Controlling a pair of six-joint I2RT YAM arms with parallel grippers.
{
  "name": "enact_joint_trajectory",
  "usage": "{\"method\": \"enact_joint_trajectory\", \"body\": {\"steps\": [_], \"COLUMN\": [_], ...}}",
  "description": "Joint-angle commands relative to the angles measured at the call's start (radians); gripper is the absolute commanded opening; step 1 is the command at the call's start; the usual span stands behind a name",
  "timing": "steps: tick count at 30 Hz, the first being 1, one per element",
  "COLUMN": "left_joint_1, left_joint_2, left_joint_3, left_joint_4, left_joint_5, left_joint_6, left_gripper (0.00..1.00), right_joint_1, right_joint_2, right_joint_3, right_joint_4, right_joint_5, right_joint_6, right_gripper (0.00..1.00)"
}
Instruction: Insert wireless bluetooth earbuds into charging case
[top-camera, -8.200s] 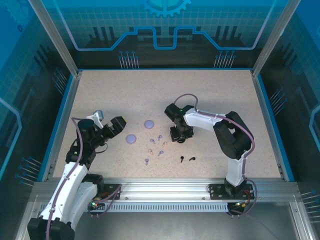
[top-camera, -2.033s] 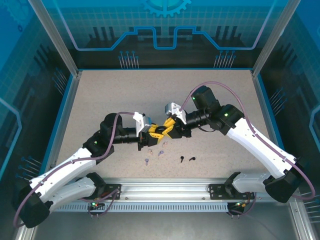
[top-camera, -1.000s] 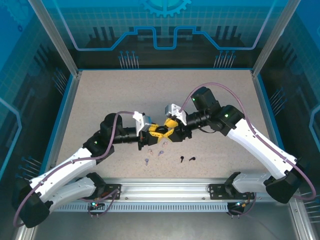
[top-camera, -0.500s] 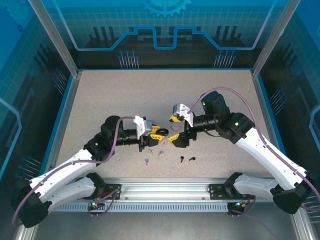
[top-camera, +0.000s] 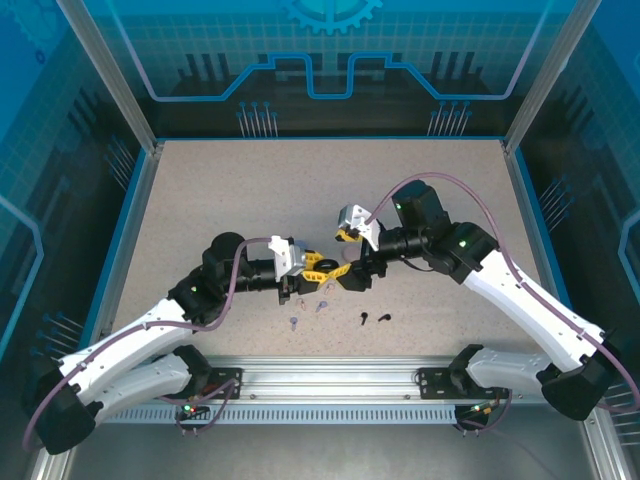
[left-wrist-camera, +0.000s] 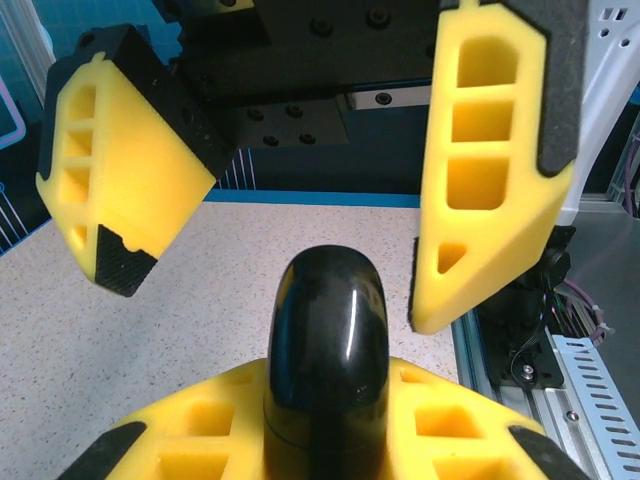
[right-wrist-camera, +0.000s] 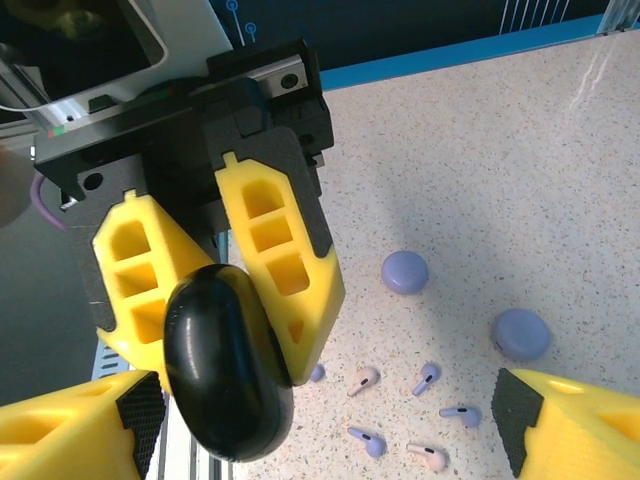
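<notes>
Two arms of mine meet over the middle of the speckled worktop (top-camera: 220, 190) in the top view. My left hand (top-camera: 320, 267) and my right hand (top-camera: 349, 274) face each other, fingertips close together. Nearer my bases lie two black earbuds (top-camera: 365, 320) side by side. To their left are lavender earbuds (top-camera: 293, 322). All of them are loose on the worktop.

From my left wrist, my left hand is clenched on a glossy black charging case (left-wrist-camera: 327, 330), which stands on edge between my yellow fingers. Ahead, my right hand's fingers (left-wrist-camera: 490, 250) stand wide apart, one on either side of the case, touching nothing.

From my right wrist, my right hand is released, jaws spread and empty at the bottom corners. My left hand's fingers pinch the black charging case by its flat sides, clear above the worktop. Below it, lavender earbuds and pink earbuds (right-wrist-camera: 362, 379) lie scattered. Two lavender disc cases (right-wrist-camera: 405, 271) sit just beyond them, a little apart from each other.
</notes>
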Motion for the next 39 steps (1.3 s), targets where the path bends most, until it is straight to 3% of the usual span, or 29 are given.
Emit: {"method": "enact_joint_trajectory", "body": {"steps": [1,39], "left_joint_1": [-0.011,-0.037], "left_joint_2": [-0.008,0.018], "left_joint_3": [0.011,0.010], "left_joint_4": [0.021,0.015], "left_joint_5": [-0.001,-0.022], "left_joint_6": [0.025,0.042], "left_gripper": [0.06,0.04], "right_joint_1": [0.011,-0.039], "right_joint_2": [0.005,0.010], "right_joint_3": [0.017,0.061], "right_joint_4": [0.022,0.011], "right_joint_5": [0.016,0.065], "right_joint_6": [0.023,0.063], "right_gripper": [0.88,0.85]}}
